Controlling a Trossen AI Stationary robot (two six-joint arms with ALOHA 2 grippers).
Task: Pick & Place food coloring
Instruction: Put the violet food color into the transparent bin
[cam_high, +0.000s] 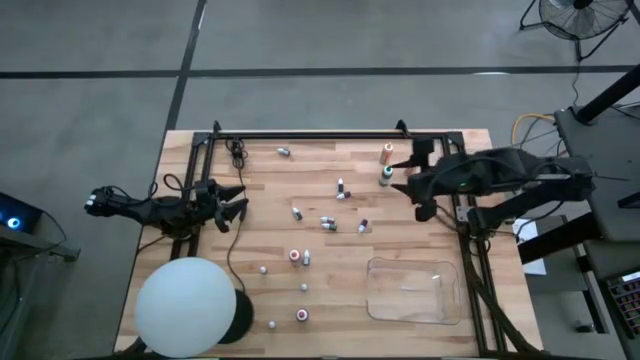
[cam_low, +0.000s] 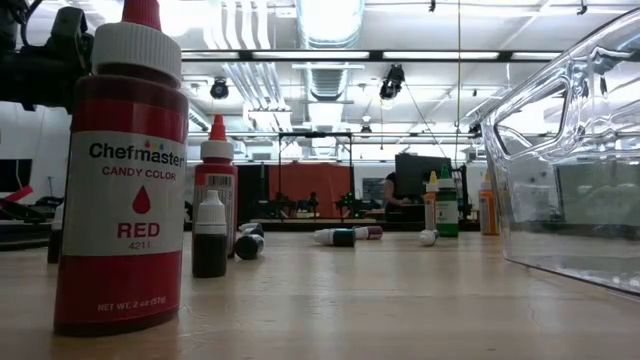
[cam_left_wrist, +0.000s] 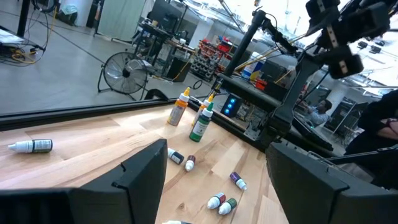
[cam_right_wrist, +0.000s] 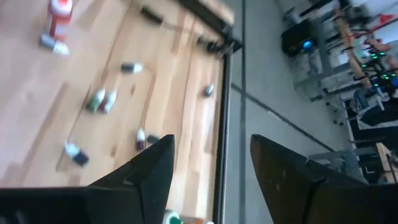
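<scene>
Nearest the low camera stands a red-capped bottle labelled Chefmaster Candy Color Red (cam_low: 120, 180), upright on the tabletop (cam_high: 200, 240), with a second red-tipped bottle (cam_low: 216, 185) and a small dark white-capped one (cam_low: 209, 235) just behind it. To the side rises the wall of the clear plastic tray (cam_low: 570, 170), which lies empty near the table's front right corner (cam_high: 415, 290). The food coloring (cam_high: 328, 222) is scattered over the middle of the tabletop, most bottles lying on their sides; an orange bottle (cam_high: 388, 153) and a green one (cam_high: 385, 176) stand upright near the back right corner. A large white ball (cam_high: 185, 307) occupies the front left corner, with a black cable (cam_high: 236, 160) trailing past it from the rear rail. The left gripper (cam_high: 238, 203) hovers at the left edge, fingers spread wide, holding nothing. The right gripper (cam_high: 415, 185) hangs just beside the upright green bottle, its fingers parted and empty.
</scene>
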